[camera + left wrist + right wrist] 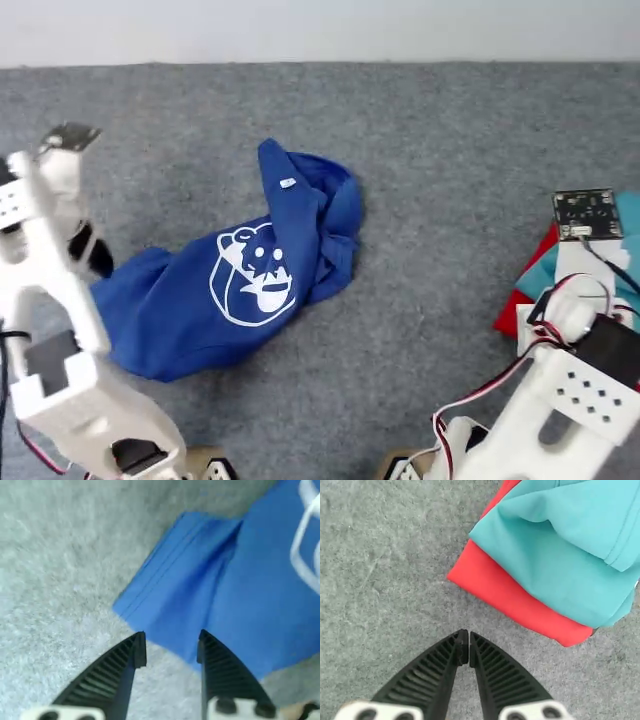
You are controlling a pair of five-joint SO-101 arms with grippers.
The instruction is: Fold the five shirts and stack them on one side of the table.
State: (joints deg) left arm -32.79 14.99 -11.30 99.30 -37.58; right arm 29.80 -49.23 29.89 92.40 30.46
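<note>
crumpled blue shirt [190, 310] mid tabletop [450, 180], white cartoon face print [255, 275] on it, tiny collar tag [288, 183] too small to read, left tool [167, 652] half open at its sleeve edge, gripping nothing, right tool [469, 647] pinched closed, empty, near teal shirt [570, 545] stacked on red shirt [505, 595], right edge

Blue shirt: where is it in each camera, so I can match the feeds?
High view: blue shirt lies crumpled, left of centre.
Left wrist view: blue shirt, a sleeve edge just ahead of the open left gripper.
Right wrist view: faces the teal shirt on the red shirt instead.
Shared landmark: grey table cover.
</note>
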